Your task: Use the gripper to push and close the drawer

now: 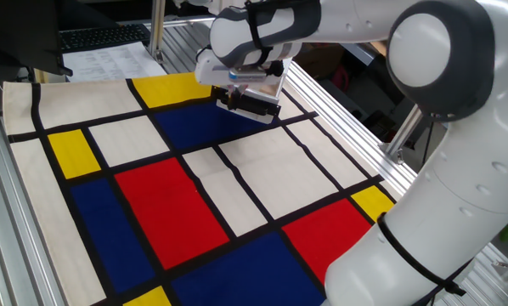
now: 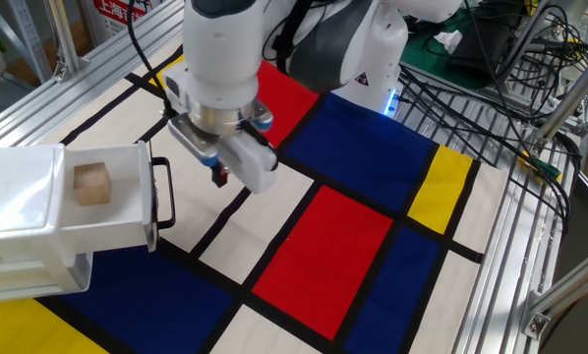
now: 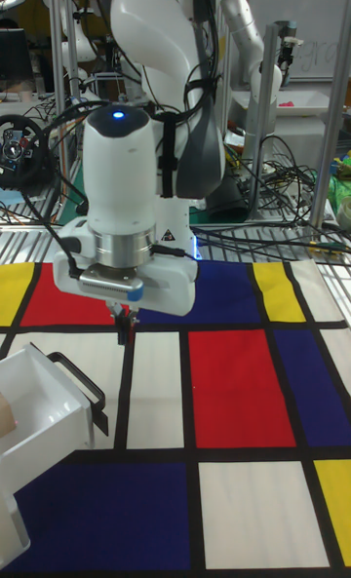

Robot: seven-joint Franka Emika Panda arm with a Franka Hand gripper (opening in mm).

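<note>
The drawer [image 2: 97,206] is a white box at the left of the other fixed view, pulled open, with a black bar handle [image 2: 162,193] on its front and a small wooden cube [image 2: 91,183] inside. The tall fixed view shows the drawer [image 3: 44,417] at the lower left. It is partly hidden behind the gripper in one fixed view. My gripper [image 2: 218,178] hangs just right of the handle and well above the cloth, apart from it, fingers shut on nothing. The gripper [image 3: 124,330] points straight down, and in one fixed view the gripper [image 1: 246,104] is over a blue patch.
A cloth [image 2: 333,246] of red, blue, yellow and white rectangles with black lines covers the table. Aluminium rails [image 2: 510,236] run along its edges. Cables and a green mat [image 2: 500,59] lie beyond the right rail. The arm's base [image 2: 373,79] stands at the far side.
</note>
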